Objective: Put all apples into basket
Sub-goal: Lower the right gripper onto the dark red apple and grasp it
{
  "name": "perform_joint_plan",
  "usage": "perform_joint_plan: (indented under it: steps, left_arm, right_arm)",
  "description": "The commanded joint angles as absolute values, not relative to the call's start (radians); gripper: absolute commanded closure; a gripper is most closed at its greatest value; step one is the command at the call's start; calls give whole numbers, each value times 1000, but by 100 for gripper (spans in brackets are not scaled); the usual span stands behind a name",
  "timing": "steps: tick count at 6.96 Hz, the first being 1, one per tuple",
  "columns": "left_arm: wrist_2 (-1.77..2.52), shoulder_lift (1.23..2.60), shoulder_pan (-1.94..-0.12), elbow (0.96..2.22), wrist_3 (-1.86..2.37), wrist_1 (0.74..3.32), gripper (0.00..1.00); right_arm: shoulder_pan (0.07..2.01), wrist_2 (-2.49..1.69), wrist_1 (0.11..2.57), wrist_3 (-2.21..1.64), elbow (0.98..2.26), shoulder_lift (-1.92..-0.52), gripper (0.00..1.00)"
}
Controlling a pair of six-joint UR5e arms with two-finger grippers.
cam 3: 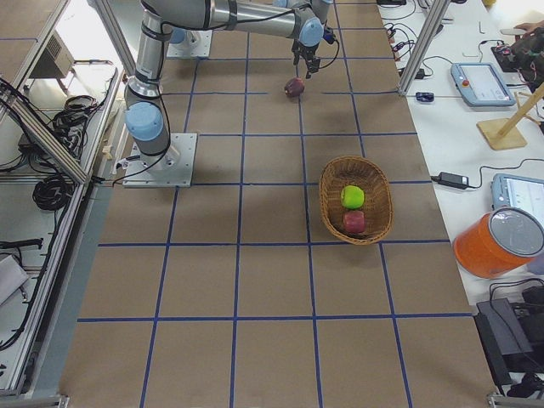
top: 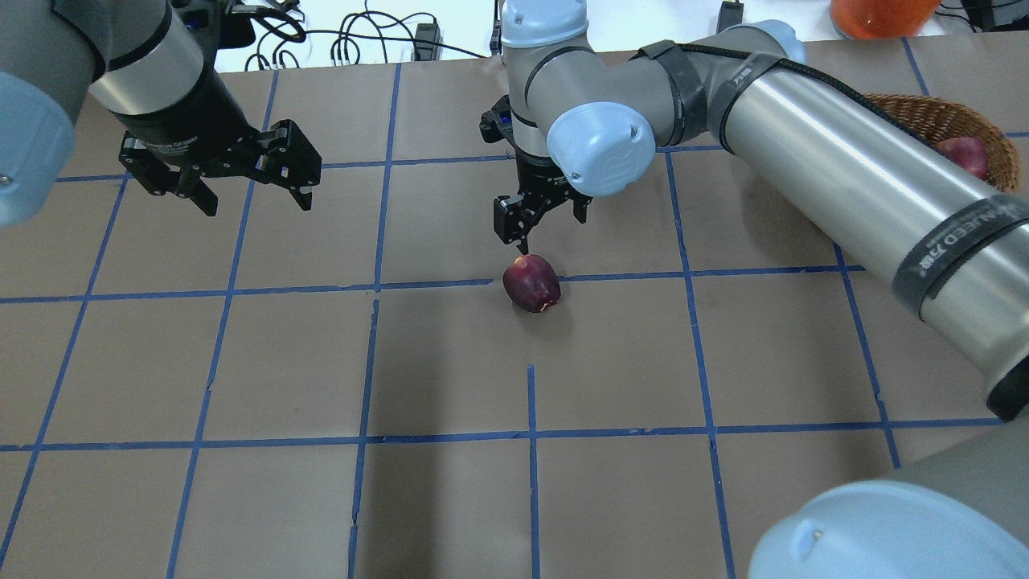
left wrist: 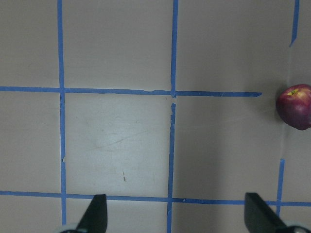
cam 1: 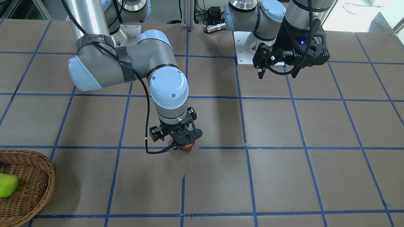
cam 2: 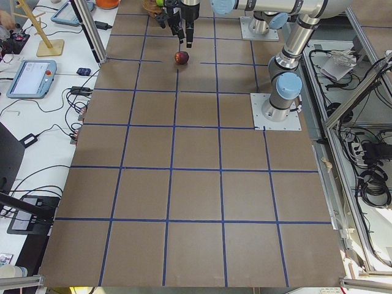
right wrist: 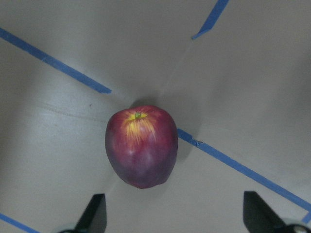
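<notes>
A dark red-maroon apple (top: 531, 283) with a yellow patch at its stem lies on the brown table near the middle, on a blue tape line. My right gripper (top: 547, 221) hangs just above it, open and empty; in the right wrist view the apple (right wrist: 142, 148) sits ahead of the spread fingertips (right wrist: 96, 213). The front view shows the apple (cam 1: 187, 147) mostly hidden under that gripper (cam 1: 181, 138). The wicker basket (cam 3: 327, 200) holds a lime green apple (cam 3: 352, 196) and a red apple (cam 3: 354, 222). My left gripper (top: 241, 181) is open and empty, raised off to the side.
The basket's rim (cam 1: 50, 176) stands on my right, a few grid squares from the loose apple. An orange tub (cam 3: 497, 242), tablets and cables sit on a side bench beyond the table edge. Blue tape lines grid the table.
</notes>
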State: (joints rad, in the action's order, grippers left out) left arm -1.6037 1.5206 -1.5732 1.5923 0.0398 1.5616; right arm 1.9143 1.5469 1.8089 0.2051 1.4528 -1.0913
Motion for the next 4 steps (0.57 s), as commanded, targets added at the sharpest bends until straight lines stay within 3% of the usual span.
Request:
perform_joint_plan:
  steps: [1,4]
  left_arm:
    - [-1601,1522,-1569,1592,40,1554,0]
    - [-1603,1520,-1562,1592,38,1552,0]
  right_arm:
    - [1924,1543,1991,204,1567,-1068,0]
    - [1925,1468,2019,206,1575,-1040,0]
